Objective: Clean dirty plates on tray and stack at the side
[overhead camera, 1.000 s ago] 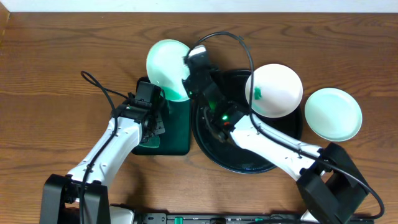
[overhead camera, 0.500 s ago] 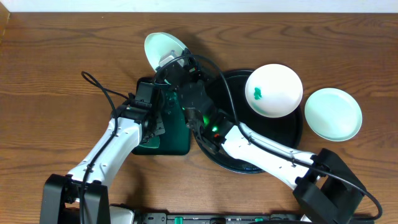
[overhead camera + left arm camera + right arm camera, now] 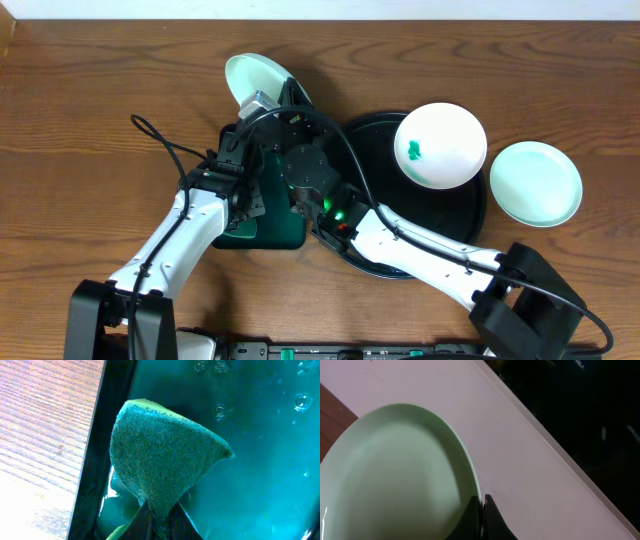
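Note:
A pale mint plate [image 3: 250, 74] hangs tilted on edge above the table's back left, and my right gripper [image 3: 270, 100] is shut on its rim. The right wrist view shows that plate [image 3: 395, 475] with the gripper [image 3: 482, 502] pinching its edge. A white plate [image 3: 440, 145] with a small green smear lies on the black round tray [image 3: 400, 262]. A third mint plate [image 3: 535, 183] rests on the table right of the tray. My left gripper [image 3: 252, 190] is shut on a green sponge [image 3: 160, 455] over the dark green tray [image 3: 260, 460].
The rectangular dark green tray [image 3: 285, 232] sits just left of the black tray, with water drops on its wet surface. My right arm [image 3: 420, 240] reaches across the black tray. Bare wooden table [image 3: 90, 120] lies to the left.
My right gripper has carried the mint plate further left and back, tipping it more on edge. The left arm and sponge have not moved.

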### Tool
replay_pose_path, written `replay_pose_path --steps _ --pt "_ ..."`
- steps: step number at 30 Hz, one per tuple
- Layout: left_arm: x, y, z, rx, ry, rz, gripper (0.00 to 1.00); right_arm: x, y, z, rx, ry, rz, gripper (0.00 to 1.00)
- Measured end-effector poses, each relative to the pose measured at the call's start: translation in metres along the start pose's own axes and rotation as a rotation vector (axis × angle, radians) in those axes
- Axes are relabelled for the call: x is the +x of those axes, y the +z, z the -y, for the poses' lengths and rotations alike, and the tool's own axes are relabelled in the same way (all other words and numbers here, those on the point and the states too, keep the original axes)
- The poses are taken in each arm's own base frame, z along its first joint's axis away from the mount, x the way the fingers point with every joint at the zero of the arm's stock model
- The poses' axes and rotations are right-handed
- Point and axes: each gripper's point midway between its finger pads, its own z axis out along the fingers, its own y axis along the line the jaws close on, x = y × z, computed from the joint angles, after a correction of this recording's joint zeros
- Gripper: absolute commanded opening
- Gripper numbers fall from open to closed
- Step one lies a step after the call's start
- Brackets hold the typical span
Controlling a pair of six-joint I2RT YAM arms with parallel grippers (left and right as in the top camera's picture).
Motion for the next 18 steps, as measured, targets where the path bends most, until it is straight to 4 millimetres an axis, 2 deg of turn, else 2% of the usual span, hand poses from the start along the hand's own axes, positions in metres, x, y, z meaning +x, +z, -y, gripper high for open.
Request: replay_pose_path --steps 18 --pt "-0.0009 0.0000 0.0004 0.002 -0.001 0.004 0.08 -0.0016 -0.0015 -0.0002 0.003 -0.021 0.002 0.01"
